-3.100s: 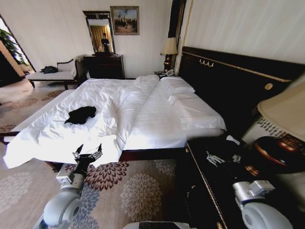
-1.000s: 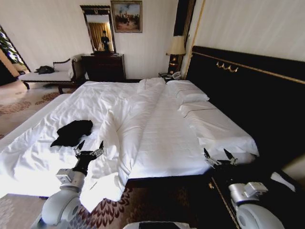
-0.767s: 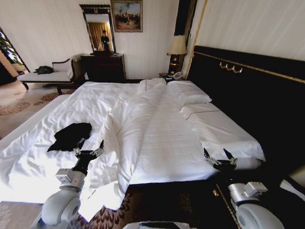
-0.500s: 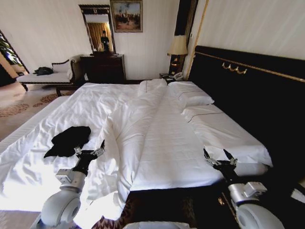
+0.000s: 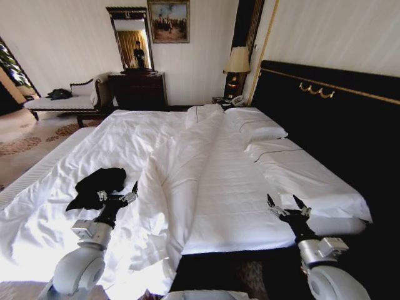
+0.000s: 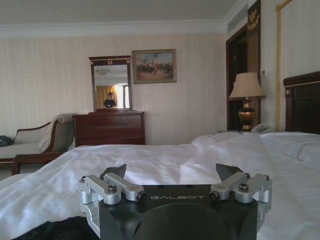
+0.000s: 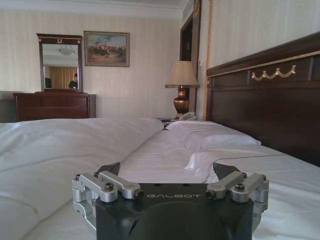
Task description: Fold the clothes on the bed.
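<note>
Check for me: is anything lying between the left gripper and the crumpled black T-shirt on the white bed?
Nothing visible. The open left gripper hangs beside the black T-shirt, with bare white duvet around.

Both arms reach forward and low, elbows bent at the head view's lower corners. The left claw (image 5: 117, 194) points ahead with its fingers spread wide. The right claw (image 5: 287, 203) matches it, fingers equally splayed, holding nothing.
</note>
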Controlling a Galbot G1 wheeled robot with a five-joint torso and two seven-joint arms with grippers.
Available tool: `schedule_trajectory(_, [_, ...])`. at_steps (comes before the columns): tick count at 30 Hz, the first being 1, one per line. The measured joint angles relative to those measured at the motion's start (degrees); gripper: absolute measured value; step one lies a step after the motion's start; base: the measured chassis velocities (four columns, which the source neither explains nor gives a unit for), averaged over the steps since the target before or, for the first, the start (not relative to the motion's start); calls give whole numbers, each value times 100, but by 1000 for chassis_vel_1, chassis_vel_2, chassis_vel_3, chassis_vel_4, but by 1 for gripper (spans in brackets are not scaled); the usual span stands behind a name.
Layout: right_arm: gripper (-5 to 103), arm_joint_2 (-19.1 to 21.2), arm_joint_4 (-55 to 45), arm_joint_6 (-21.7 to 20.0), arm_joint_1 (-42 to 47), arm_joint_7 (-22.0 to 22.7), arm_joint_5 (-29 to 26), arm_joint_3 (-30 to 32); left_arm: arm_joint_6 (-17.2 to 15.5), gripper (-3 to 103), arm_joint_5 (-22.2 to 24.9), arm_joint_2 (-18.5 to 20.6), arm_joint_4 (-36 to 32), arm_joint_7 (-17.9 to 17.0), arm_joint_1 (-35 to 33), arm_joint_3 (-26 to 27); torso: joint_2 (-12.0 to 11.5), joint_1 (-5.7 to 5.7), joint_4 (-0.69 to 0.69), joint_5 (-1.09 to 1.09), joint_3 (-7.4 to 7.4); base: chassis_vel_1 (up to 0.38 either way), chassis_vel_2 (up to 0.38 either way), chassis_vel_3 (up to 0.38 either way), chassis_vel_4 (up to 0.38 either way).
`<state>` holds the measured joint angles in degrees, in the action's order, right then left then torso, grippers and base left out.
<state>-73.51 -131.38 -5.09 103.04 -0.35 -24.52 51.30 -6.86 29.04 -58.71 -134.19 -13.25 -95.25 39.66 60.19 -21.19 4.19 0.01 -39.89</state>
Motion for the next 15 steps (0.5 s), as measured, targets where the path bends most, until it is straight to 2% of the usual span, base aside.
schedule_trajectory(15, [100,-5,-49,-16,19,9,-43,11,-1,100,-5,-33,1,1,-83,-35,0,0,0,0,0,138,183,-133,-177])
